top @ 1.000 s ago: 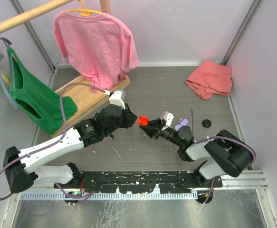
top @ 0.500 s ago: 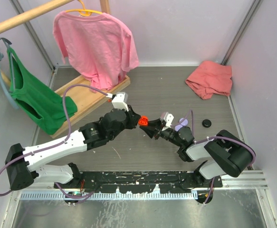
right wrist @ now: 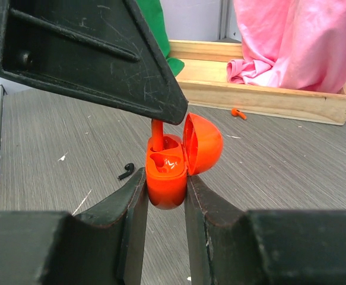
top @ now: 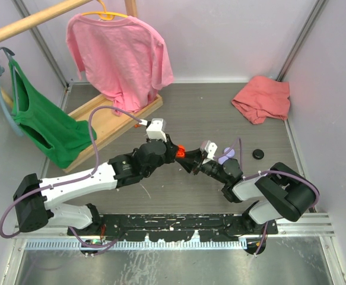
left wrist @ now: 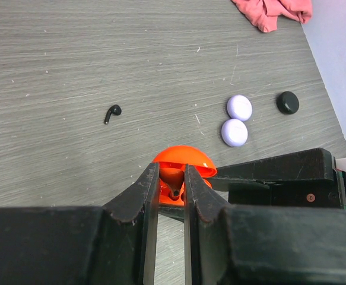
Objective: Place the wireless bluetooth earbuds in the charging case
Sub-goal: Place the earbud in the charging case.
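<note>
Your right end effector (right wrist: 165,181) is clamped on the round orange-red plastic charging case (right wrist: 181,157), whose lid is open. Your left end effector (left wrist: 171,178) pinches the orange-red earbud (right wrist: 156,135), its lower end at the case's socket. A small black earbud (left wrist: 111,113) lies apart on the grey table (left wrist: 72,59).

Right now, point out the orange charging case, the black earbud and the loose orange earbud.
orange charging case (right wrist: 167,181): right wrist view, lower shell under the open lid.
black earbud (left wrist: 111,114): left wrist view, its middle.
loose orange earbud (right wrist: 238,113): right wrist view, its middle.
</note>
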You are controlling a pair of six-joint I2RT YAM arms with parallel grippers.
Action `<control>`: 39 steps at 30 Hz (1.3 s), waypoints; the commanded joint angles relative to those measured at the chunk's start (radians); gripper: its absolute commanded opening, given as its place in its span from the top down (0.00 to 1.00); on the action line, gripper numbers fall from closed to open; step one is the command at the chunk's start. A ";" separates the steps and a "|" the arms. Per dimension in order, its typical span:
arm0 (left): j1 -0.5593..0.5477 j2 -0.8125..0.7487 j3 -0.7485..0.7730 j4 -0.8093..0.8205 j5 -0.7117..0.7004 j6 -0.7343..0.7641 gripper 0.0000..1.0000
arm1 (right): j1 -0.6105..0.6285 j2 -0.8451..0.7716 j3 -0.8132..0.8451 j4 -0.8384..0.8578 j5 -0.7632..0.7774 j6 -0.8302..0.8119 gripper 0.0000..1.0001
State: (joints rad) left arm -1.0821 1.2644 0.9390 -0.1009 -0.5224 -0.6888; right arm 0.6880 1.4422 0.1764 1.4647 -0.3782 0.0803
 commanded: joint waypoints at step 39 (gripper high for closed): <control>-0.049 -0.035 0.030 -0.090 -0.173 -0.018 0.58 | 0.006 -0.023 -0.005 0.109 0.016 -0.024 0.99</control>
State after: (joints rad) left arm -1.1286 1.2999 0.9405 -0.1562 -0.6250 -0.6983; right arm 0.6930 1.4422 0.1680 1.4658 -0.3771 0.0799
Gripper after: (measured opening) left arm 0.360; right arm 0.332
